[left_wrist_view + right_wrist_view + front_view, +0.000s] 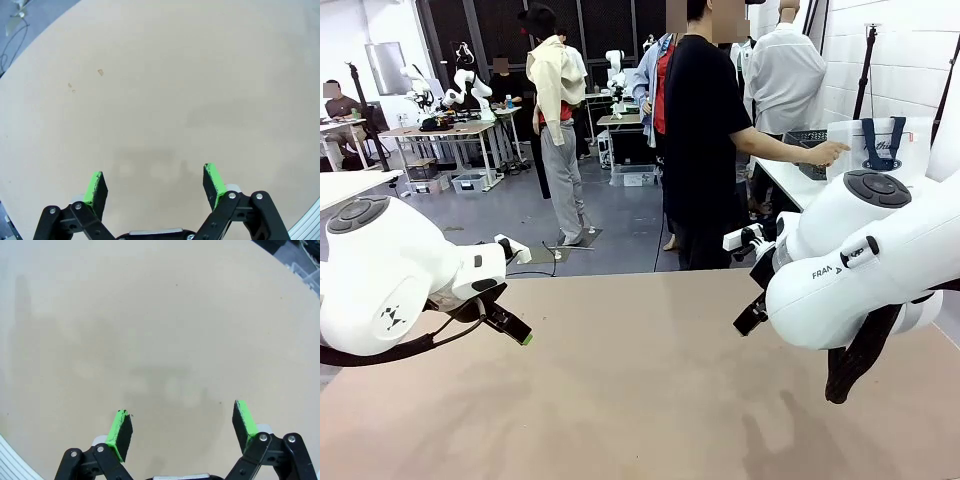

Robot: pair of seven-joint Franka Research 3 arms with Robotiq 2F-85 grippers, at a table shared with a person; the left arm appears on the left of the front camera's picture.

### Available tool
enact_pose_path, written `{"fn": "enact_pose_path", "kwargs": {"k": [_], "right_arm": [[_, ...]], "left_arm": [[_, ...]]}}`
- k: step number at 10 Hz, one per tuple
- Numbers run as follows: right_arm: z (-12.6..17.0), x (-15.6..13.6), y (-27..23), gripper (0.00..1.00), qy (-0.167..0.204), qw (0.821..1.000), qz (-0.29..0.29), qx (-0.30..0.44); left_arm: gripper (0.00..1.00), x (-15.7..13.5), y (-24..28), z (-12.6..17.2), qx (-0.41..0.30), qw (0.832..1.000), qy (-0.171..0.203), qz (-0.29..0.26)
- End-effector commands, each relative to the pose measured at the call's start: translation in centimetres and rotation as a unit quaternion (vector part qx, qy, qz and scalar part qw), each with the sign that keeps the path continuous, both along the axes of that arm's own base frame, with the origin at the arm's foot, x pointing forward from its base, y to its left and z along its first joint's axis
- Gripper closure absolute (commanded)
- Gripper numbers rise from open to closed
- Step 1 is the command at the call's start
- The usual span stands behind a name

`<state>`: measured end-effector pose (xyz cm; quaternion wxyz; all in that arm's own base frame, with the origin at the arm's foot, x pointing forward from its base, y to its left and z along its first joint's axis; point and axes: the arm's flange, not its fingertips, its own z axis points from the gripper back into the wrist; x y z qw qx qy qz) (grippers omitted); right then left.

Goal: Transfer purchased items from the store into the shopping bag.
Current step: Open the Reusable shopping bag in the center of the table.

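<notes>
So the bag (880, 150) isn't even on the robot's brown desk (640, 400) yet. It stands upright on a white desk (782, 182) off at the far right, broad face toward the camera, blue handles up top. It's clear, floppy-looking plastic with navy print. The basket (807, 138), dark grey and slotted, sits just behind and left of it, mostly hidden, and the person's hand (828, 152) reaches over to the bag's left edge. Can't tell what's in the basket.

Both things lie well beyond the right pincer (185, 415) and off to its right, so the right arm is clearly the nearer one. The left pincer (155, 175) is way across on the other side. Both pincers hang over bare matte desk with their green pads spread wide apart, gripping nothing. Best guess: the person has to bring the stuff over before either arm can do anything.
</notes>
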<state>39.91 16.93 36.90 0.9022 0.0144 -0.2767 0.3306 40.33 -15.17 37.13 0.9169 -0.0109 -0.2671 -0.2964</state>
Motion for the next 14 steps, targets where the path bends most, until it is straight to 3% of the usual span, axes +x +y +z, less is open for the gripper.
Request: {"fn": "enact_pose_path", "kwargs": {"k": [1,14], "right_arm": [[0.00,0.00,0.00,0.00,0.000,1.000,0.000,0.000],[0.00,0.00,0.00,0.00,0.000,1.000,0.000,0.000]], "left_arm": [[0.00,0.02,0.06,0.00,0.000,1.000,0.000,0.001],[0.00,0.02,0.06,0.00,0.000,1.000,0.000,0.001]]}}
